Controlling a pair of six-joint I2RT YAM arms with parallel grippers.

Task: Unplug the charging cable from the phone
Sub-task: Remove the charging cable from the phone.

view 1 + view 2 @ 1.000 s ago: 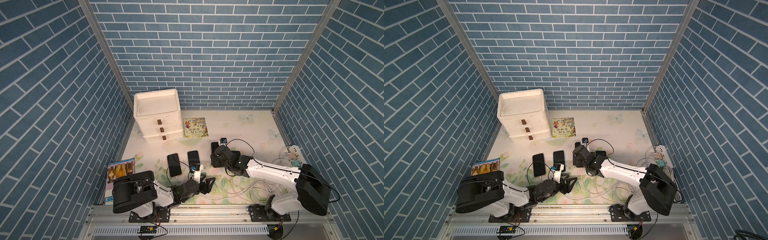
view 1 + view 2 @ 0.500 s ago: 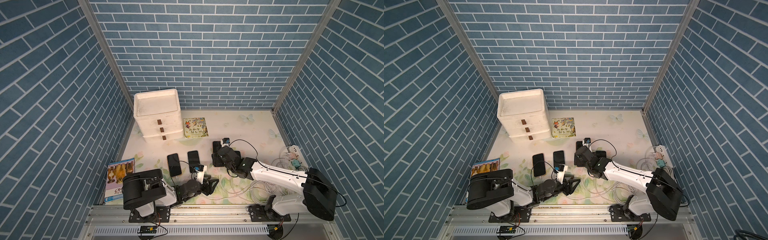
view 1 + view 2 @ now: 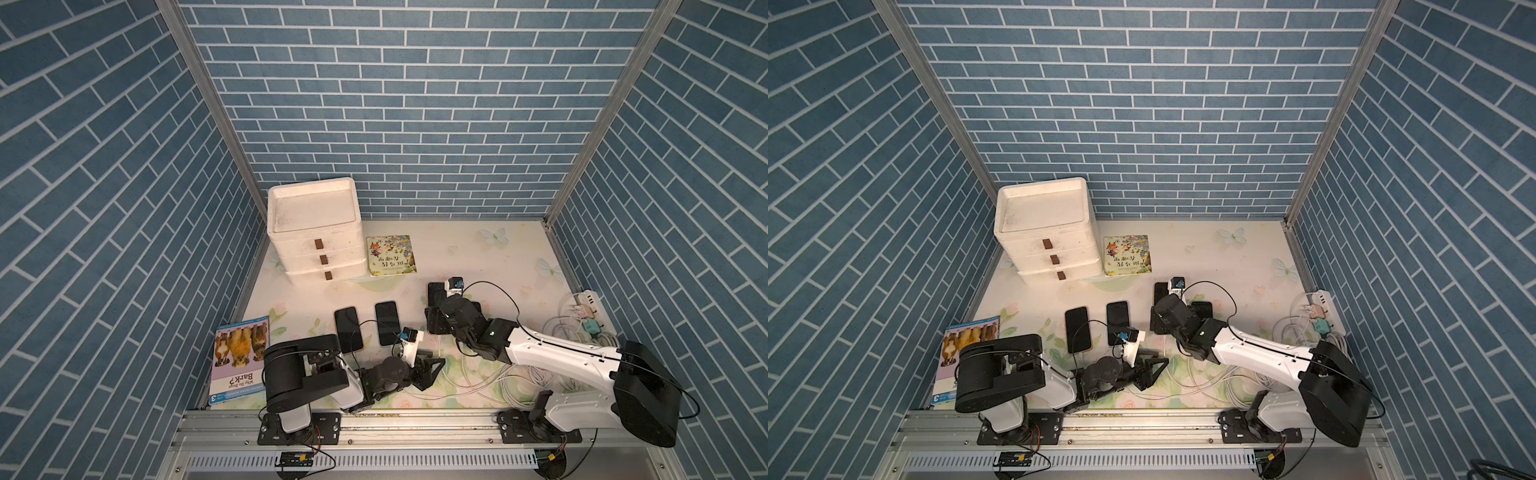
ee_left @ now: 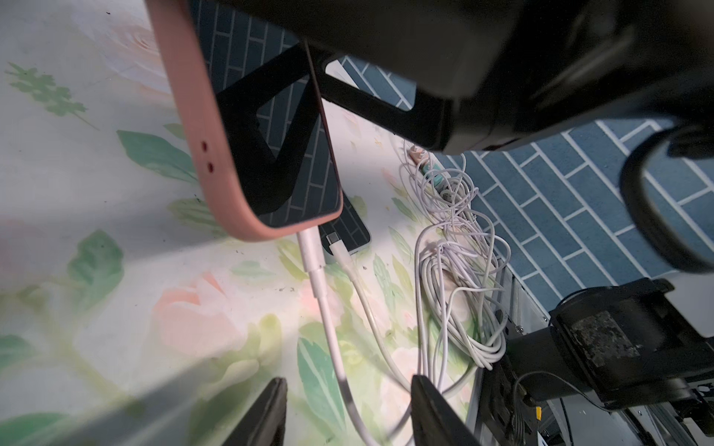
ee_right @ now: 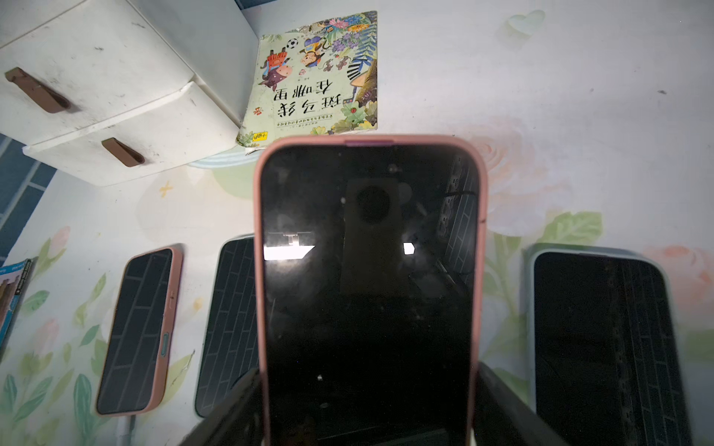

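Pink-cased phone (image 5: 367, 278) is hanging above the desk (image 5: 560, 96), right pincer (image 5: 369, 386) gripping its sides; white charging cable (image 4: 313, 266) is sitting plugged in its end, running between parted fingers of left pincer (image 4: 347, 409)

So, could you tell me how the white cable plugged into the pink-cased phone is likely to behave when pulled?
The white cable looks floppy: it sags and curves below the pink-cased phone, so it would probably bend before pulling taut. Its plug looks stiffer, likely the better grip. The loose coils nearby may drag.
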